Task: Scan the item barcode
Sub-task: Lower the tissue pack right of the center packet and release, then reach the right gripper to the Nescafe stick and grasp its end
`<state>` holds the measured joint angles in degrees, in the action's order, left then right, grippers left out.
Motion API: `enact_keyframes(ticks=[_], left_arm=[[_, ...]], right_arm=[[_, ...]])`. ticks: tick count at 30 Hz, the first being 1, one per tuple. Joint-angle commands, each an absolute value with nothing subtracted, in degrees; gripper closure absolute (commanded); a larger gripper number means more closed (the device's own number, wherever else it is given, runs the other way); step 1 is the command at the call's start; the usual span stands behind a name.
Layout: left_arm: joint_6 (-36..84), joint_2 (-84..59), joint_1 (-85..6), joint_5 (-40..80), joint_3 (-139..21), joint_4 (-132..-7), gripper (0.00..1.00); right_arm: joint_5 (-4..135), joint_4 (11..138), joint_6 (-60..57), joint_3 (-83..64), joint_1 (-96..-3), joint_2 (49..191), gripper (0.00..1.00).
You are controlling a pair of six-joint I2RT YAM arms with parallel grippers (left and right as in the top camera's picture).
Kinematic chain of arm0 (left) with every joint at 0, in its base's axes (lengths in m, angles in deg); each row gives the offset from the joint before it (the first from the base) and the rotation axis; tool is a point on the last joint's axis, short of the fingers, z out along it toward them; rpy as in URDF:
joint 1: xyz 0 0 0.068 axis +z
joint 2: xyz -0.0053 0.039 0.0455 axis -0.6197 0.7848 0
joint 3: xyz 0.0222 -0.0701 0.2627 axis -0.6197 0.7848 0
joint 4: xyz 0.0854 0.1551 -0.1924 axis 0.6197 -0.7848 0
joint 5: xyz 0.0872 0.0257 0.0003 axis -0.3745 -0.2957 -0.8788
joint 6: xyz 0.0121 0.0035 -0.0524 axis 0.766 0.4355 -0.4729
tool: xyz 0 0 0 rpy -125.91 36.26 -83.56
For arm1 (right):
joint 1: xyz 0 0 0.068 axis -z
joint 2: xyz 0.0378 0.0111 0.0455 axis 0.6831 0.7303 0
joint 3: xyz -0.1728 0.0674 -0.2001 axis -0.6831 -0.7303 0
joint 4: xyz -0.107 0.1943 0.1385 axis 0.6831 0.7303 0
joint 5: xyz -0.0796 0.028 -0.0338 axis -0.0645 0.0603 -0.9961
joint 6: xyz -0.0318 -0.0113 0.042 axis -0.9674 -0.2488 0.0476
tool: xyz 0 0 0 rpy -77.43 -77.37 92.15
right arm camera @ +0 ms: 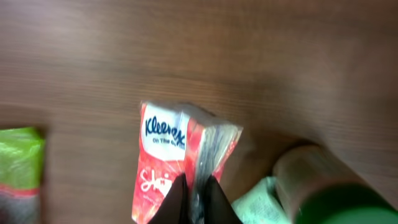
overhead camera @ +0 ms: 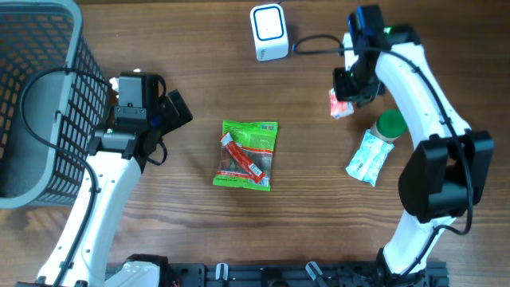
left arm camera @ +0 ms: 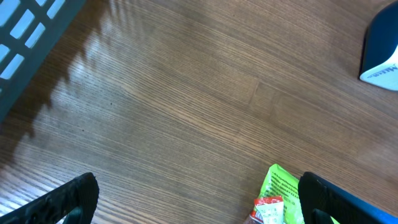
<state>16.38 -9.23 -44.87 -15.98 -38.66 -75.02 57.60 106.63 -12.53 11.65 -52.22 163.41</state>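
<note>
The right gripper (overhead camera: 349, 89) is pinched tight on a red-and-white tissue pack (overhead camera: 340, 104). In the right wrist view its fingertips (right arm camera: 180, 198) clamp one edge of the pack (right arm camera: 165, 155), with the brand panel facing the camera. The pack sits over the bench (overhead camera: 319, 199) at the far right, just beside a green-capped bottle (overhead camera: 390, 124) and a pale blue packet (overhead camera: 369, 157), and apart from the white-and-blue scanner (overhead camera: 269, 32) at the far edge. Whether the pack touches the wood I cannot tell.

The left gripper (overhead camera: 171, 112) is spread wide and holds nothing. It hangs near the grey basket (overhead camera: 72, 48), over bare wood. A green snack packet (overhead camera: 249, 154) lies flat mid-bench — its top corner shows by the left gripper's right finger (left arm camera: 336, 199).
</note>
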Motion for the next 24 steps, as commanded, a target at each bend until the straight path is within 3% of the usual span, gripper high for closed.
enact_keyframes(ticks=[1, 3, 8, 12, 20, 24], left_arm=[[16.5, -9.2, -44.5, -16.5, -39.1, -75.0, 0.0], [16.5, -9.2, -44.5, -16.5, -39.1, -75.0, 0.0], [16.5, -9.2, -44.5, -16.5, -39.1, -75.0, 0.0], [16.5, -9.2, -44.5, -16.5, -39.1, -75.0, 0.0], [16.5, -9.2, -44.5, -16.5, -39.1, -75.0, 0.0], [16.5, -9.2, -44.5, -16.5, -39.1, -75.0, 0.0]], right_arm=[[56.8, 99.9, -12.2, 3.6, -51.2, 164.2, 0.91], [56.1, 97.4, -12.2, 1.7, -51.1, 164.2, 0.51], [47.7, 100.8, -12.3, 6.5, -51.1, 162.9, 0.4], [52.9, 107.8, -13.7, 13.7, -51.7, 160.0, 0.4], [86.3, 106.4, -21.8, 12.8, -60.2, 157.0, 0.52], [87.4, 102.2, -21.0, 9.6, -65.5, 157.0, 0.51]])
